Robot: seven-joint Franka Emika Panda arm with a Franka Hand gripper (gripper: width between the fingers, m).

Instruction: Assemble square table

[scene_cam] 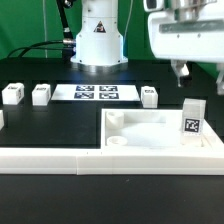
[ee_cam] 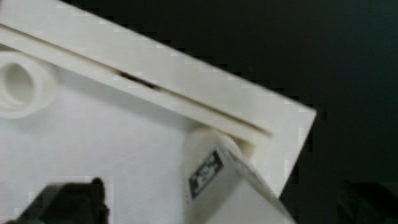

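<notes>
The square table's white slab [scene_cam: 150, 135] lies recessed face up, with a round hole [scene_cam: 117, 141] in its near corner. One tagged white leg [scene_cam: 192, 122] stands upright on the slab's corner at the exterior view's right. My gripper [scene_cam: 196, 70] hangs open just above that leg, apart from it, with nothing between its fingers. In the wrist view the leg [ee_cam: 222, 172] rises from the slab [ee_cam: 107, 140], and one dark finger [ee_cam: 63, 205] shows on each side of it. Three more tagged legs [scene_cam: 12, 93], [scene_cam: 41, 93], [scene_cam: 149, 95] lie loose at the back.
The marker board [scene_cam: 97, 93] lies flat between the loose legs, in front of the robot's base [scene_cam: 98, 45]. A long white border bar [scene_cam: 60, 156] runs along the front, against the slab's near edge. The table surface is black.
</notes>
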